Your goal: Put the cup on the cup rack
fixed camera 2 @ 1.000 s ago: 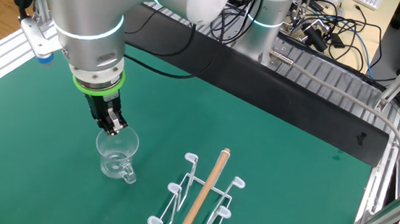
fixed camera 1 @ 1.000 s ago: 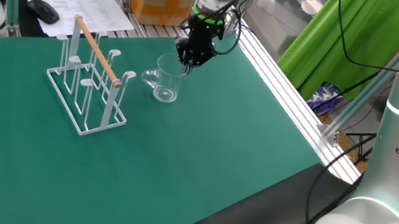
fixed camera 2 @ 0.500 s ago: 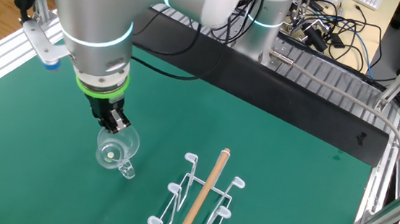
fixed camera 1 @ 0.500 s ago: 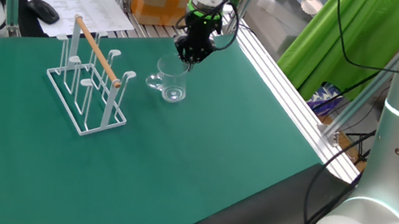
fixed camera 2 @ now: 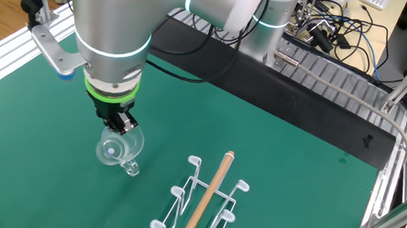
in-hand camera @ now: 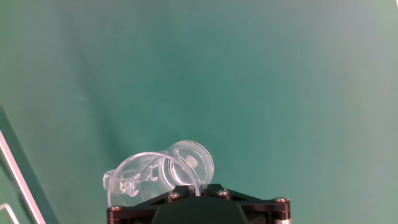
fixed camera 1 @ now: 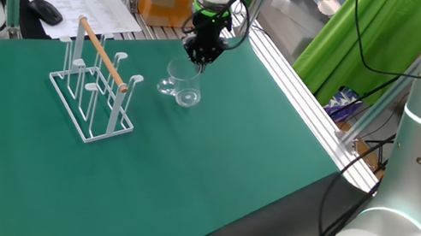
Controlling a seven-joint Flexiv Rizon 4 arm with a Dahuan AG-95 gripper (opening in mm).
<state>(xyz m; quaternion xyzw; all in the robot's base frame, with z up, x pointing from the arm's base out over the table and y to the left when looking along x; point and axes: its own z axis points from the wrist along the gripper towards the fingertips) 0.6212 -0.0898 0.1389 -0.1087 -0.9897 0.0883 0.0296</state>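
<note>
At left of centre in one fixed view, the cup rack [fixed camera 1: 94, 89] stands on the green mat with its white pegs close together, so the main risk, as I judge it, is the glass knocking a peg or the wooden rod [fixed camera 1: 103, 54] on the way in. Just right of it, upper middle of the frame, the gripper [fixed camera 1: 201, 58] has its jaws clenched on the rim of the cup [fixed camera 1: 182, 85], a clear handled mug hanging tilted; a pinch that thin on smooth glass could slip or let it swing.
</note>
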